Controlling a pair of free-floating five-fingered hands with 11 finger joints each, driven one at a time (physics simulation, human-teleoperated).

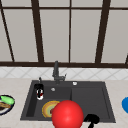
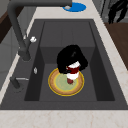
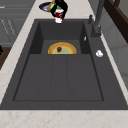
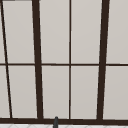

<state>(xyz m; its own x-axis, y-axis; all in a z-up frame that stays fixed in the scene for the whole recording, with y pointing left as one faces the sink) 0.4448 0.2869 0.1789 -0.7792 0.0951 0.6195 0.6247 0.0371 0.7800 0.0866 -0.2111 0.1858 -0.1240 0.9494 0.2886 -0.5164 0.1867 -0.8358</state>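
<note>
My left hand point(image 1: 38, 89) hovers over the sink's left basin, its fingers curled round a small red and white container point(image 1: 40, 95). From the left side this hand point(image 2: 71, 58) and the container point(image 2: 73, 70) hang just above a yellow-rimmed green plate point(image 2: 60, 87) on the basin floor. The right side view has the hand point(image 3: 60, 6) and container point(image 3: 58, 16) at the far end, with a small red spot on the plate point(image 3: 67, 48). My right hand point(image 1: 91, 119) floats at the sink's front edge with relaxed fingers, holding nothing, and shows again off the counter point(image 2: 119, 10).
A large red ball point(image 1: 67, 115) fills the near foreground beside the right hand. The dark sink point(image 1: 90, 100) has a tall faucet point(image 1: 56, 72) behind. A plate of food point(image 1: 2, 110) sits on the left counter, a blue plate point(image 1: 125, 104) on the right.
</note>
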